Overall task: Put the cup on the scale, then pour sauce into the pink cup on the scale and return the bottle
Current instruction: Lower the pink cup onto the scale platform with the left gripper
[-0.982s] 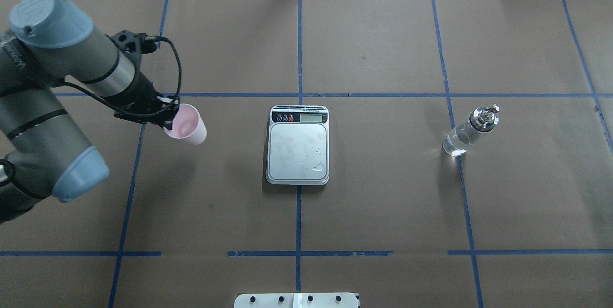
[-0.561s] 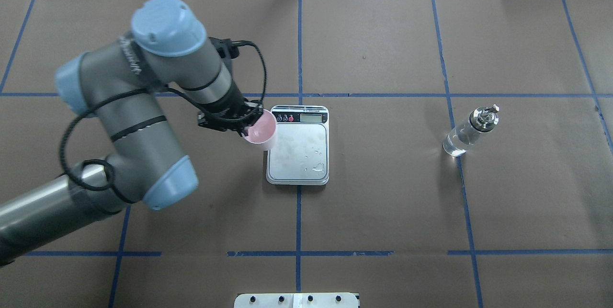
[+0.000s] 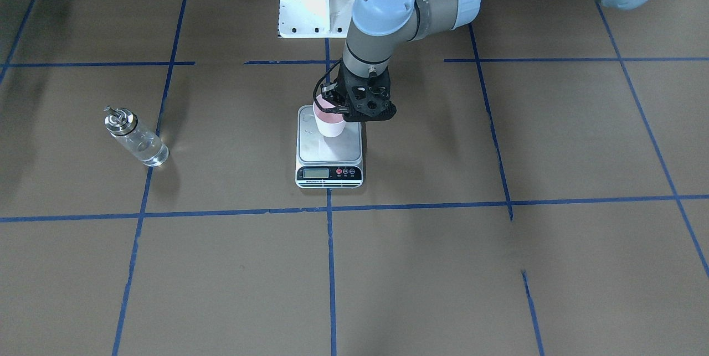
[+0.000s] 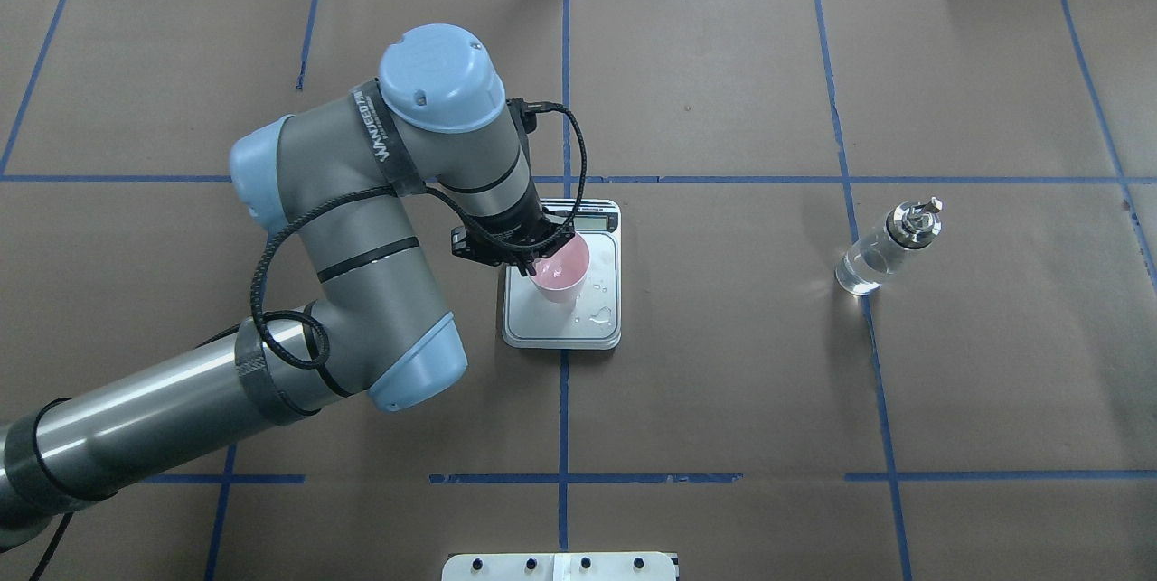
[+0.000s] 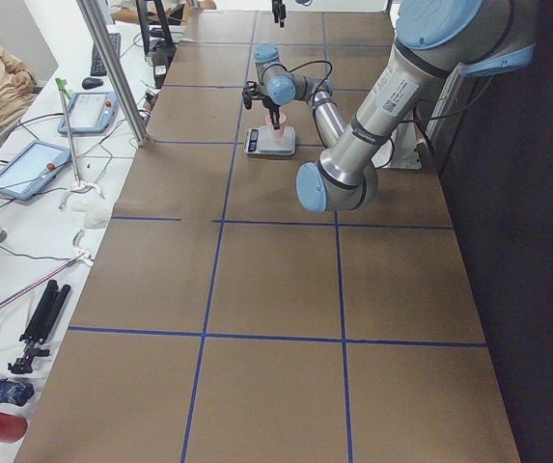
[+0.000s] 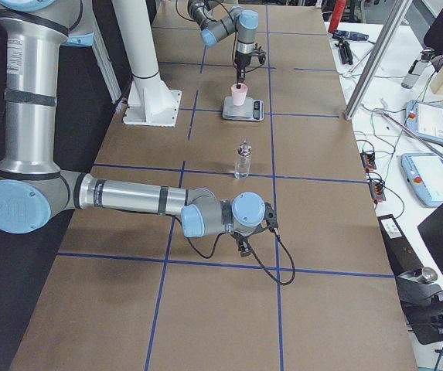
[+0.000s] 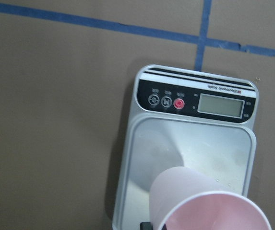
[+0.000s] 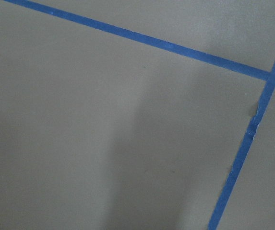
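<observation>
Cup (image 4: 565, 274) hangs upright over the scale (image 4: 601, 328) mid-worktop (touching or not, can't tell), left gripper (image 4: 540, 263) clamped on its rim, probably keeping the mouth clear for the bottle (image 4: 881, 251) near the right edge.

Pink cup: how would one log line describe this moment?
phase: placement | left gripper: shut on pink cup rim, over scale plate, contact unclear | bottle: upright, untouched | right gripper: empty, open or shut unclear
</observation>
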`<state>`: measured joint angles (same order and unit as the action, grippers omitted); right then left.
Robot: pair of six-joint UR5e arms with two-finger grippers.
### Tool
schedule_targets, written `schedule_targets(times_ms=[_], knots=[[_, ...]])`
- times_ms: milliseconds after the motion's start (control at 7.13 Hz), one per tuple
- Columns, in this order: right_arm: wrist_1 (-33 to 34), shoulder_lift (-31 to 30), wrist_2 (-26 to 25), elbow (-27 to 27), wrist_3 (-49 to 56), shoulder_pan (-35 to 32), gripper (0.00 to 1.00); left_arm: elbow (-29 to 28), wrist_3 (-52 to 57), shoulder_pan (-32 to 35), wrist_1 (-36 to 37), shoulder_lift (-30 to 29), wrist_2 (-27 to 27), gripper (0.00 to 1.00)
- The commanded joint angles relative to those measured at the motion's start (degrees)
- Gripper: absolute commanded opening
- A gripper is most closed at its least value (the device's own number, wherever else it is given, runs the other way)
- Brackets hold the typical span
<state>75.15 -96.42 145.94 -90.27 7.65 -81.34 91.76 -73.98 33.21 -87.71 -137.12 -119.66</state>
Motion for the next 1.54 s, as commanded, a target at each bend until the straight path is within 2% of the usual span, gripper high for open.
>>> schedule_targets(times_ms=[0,842,1122,1262,1403], knots=[[0.00,0.00,0.22,0.09,0.00,0.04,1.00,-1.15,0.06,-0.77,-0.01,-0.69,1.44,0.00],[-0.18,0.00,0.23,-0.09,0.00,0.04,1.00,-1.41,0.50,-0.77,-0.45,-0.87,3.65,0.00],[-0.18,0.09,0.23,-0.09,0.00,0.04,1.00,-2.72,0.50,-0.77,-2.45,-0.70,3.56,0.15],[-0.18,0.35,0.23,-0.09,0.00,0.04,1.00,-2.73,0.50,-0.77,-2.90,-0.69,3.47,0.17],[-0.18,0.44,0.23,-0.09,0.00,0.04,1.00,-2.21,0.59,-0.77,-2.91,-0.61,3.39,0.28]])
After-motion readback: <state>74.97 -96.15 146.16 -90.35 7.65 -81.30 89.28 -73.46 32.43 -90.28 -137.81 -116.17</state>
